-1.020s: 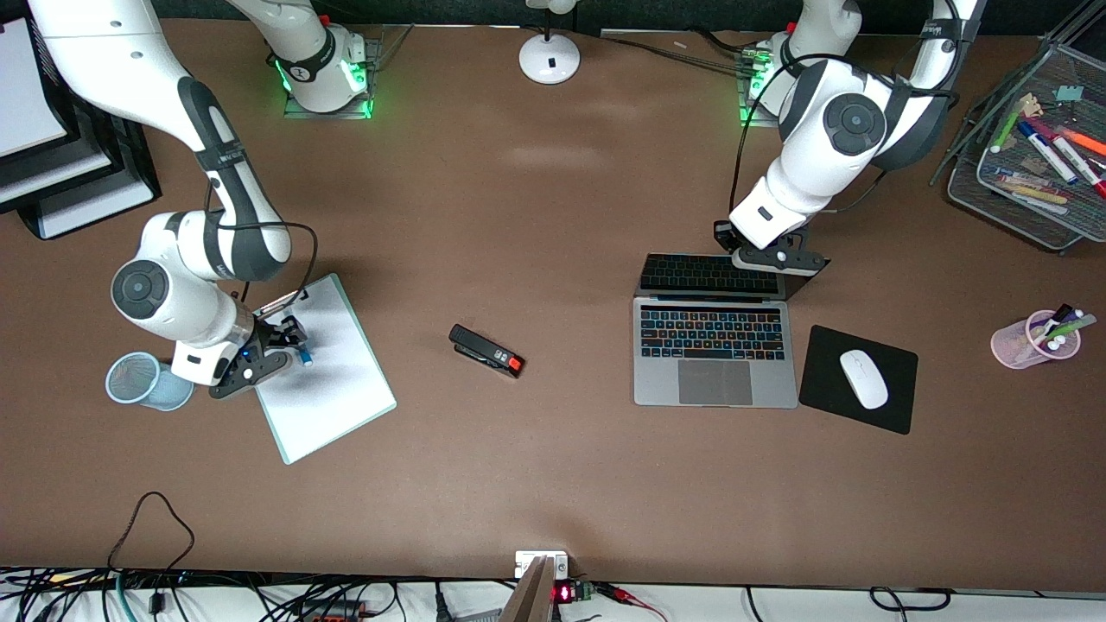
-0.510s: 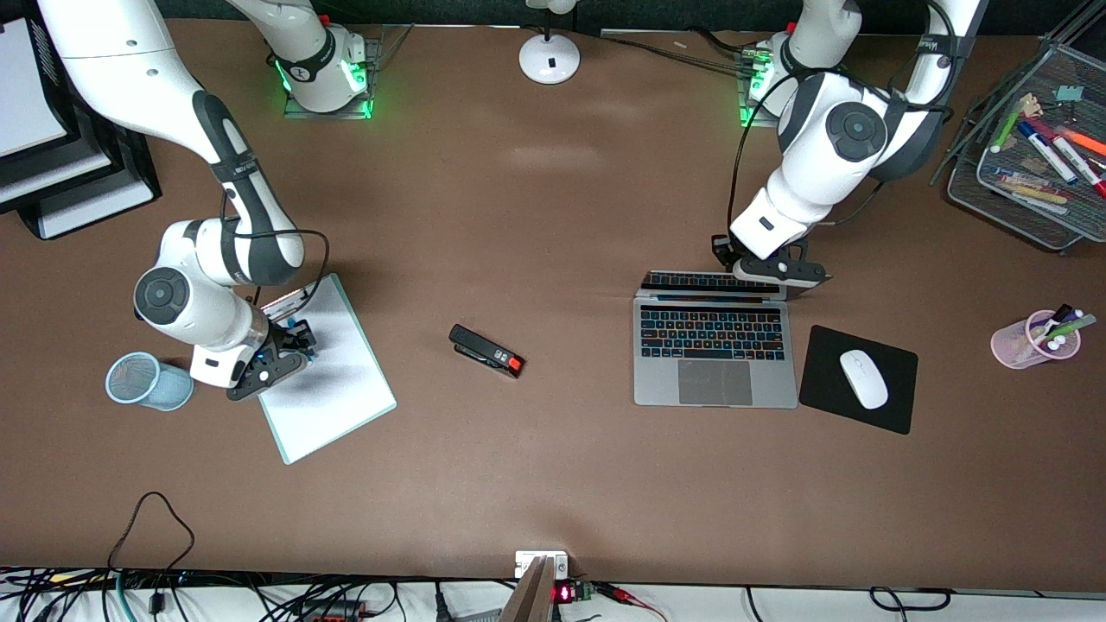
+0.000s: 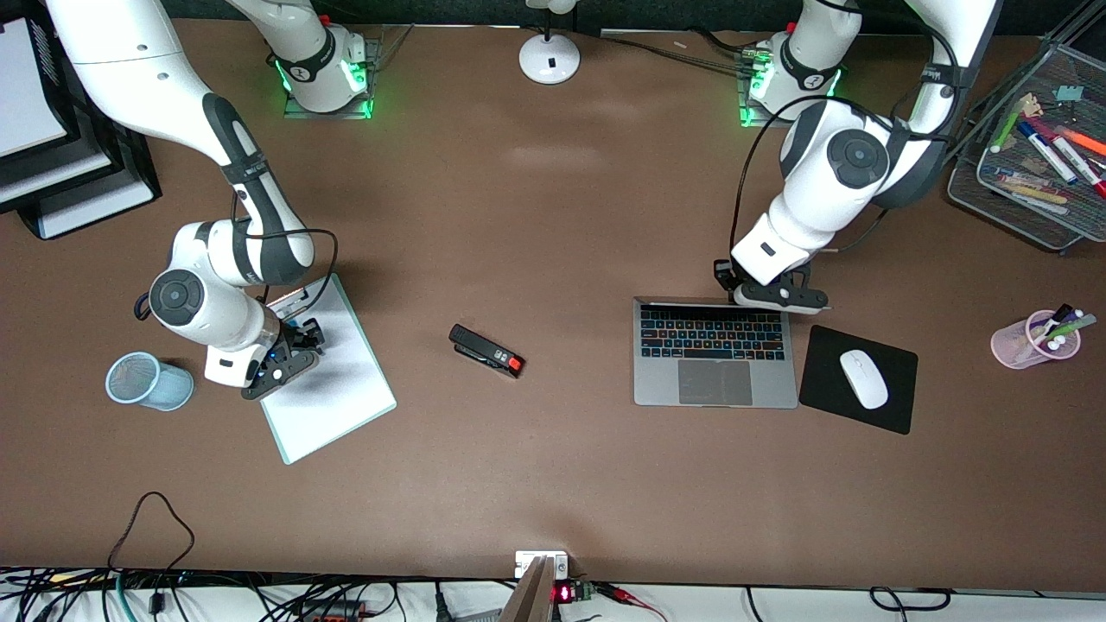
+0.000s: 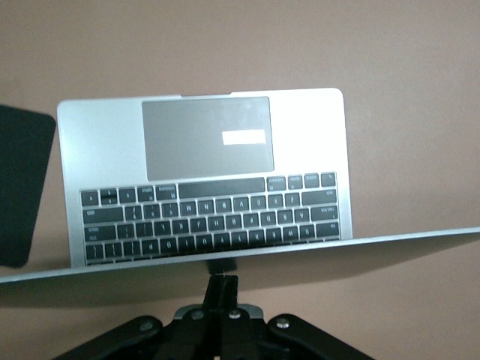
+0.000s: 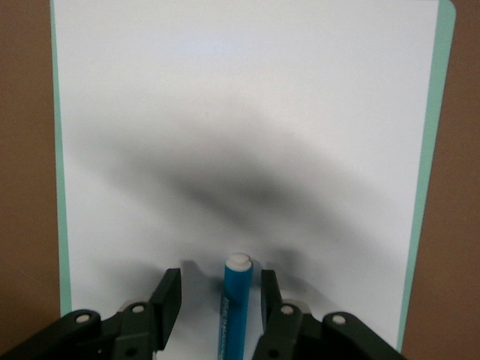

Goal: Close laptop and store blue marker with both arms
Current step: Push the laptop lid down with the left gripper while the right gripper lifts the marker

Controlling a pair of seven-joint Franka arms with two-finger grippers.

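My right pincer (image 5: 217, 300) stands open astride the blue marker (image 5: 235, 304) on the white board (image 3: 333, 380), its long axis toward twelve o'clock between my fingers, while my closed left pincer (image 4: 222, 289) pushes the laptop (image 3: 714, 354) lid.

- The laptop (image 3: 715, 363) is placed toward the left arm's end of the table, just beside the mouse pad (image 3: 894, 402).
- The mouse (image 3: 863, 378) is set on that pad.
- The blue marker (image 5: 236, 307) is laid on the whiteboard (image 3: 333, 389), beside the mesh cup (image 3: 147, 380), toward the right arm's end.
- The stapler (image 3: 486, 351) is found between whiteboard and laptop.
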